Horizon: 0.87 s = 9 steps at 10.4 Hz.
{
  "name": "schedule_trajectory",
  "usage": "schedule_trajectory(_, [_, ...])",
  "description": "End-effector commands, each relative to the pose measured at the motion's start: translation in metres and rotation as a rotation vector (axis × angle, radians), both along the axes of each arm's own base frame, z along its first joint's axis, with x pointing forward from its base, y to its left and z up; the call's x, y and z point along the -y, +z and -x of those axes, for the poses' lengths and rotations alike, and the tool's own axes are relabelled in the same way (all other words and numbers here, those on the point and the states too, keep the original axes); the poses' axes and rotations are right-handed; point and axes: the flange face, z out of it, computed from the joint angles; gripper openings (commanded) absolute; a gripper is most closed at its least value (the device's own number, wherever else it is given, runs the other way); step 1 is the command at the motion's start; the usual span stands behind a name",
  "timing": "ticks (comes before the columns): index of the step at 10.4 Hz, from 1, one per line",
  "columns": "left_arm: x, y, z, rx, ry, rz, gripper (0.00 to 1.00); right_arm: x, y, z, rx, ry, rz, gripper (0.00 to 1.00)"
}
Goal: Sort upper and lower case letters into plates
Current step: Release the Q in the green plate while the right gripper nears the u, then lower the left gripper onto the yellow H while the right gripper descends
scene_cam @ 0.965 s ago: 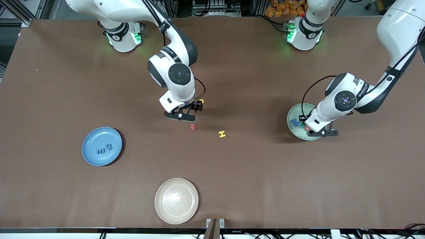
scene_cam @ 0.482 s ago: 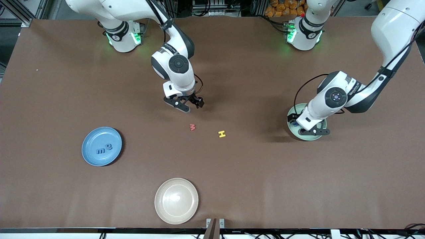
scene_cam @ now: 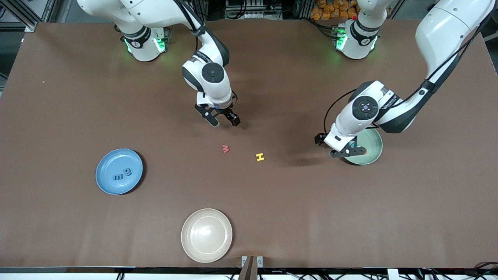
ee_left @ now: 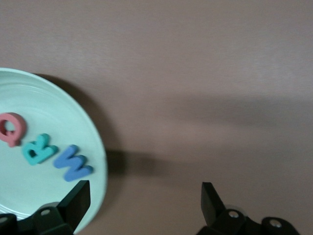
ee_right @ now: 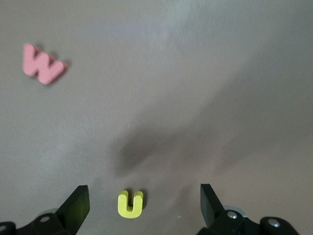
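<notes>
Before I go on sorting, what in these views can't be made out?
- Front view: the letters on the pale green round plate are hidden by the left tool and wrist.
- Front view: the small yellow u-shaped letter is covered by the right tool.
- Left wrist view: that plate is cut off by the edge.

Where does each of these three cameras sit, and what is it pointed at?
Front view: high across the table, facing both arms; sees blue plate and cream plate.
Left wrist view: over the green plate; open left gripper shows.
Right wrist view: above a yellow u; open right gripper shows.
Shared: the pink w, also in front view.
</notes>
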Motion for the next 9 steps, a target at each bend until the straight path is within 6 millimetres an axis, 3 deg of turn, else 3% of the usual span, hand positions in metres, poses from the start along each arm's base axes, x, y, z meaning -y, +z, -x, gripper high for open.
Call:
schedule_trajectory(1, [0.027,0.002,-0.008,-0.022,0.07,0.05,1.0,-0.016,-0.009,0.003,-0.001,-0.019,-0.013,1.0])
schedule_trajectory(3, [0.065,0.004,-0.01,-0.017,0.093,0.073,1.0,-0.03,-0.015,0.003,0.003,-0.03,-0.014,1.0])
schedule_trajectory(4, [0.081,-0.002,-0.012,0.002,0.065,0.046,1.0,-0.03,-0.017,0.003,0.003,-0.03,-0.013,1.0])
schedule_trajectory(6, [0.138,-0.008,-0.011,0.05,0.009,0.012,1.0,-0.031,-0.019,0.004,0.002,-0.027,-0.009,1.0])
schedule_trajectory(9, [0.188,-0.027,-0.006,0.078,0.001,-0.026,1.0,-0.029,-0.022,0.005,-0.006,-0.028,0.0,1.0])
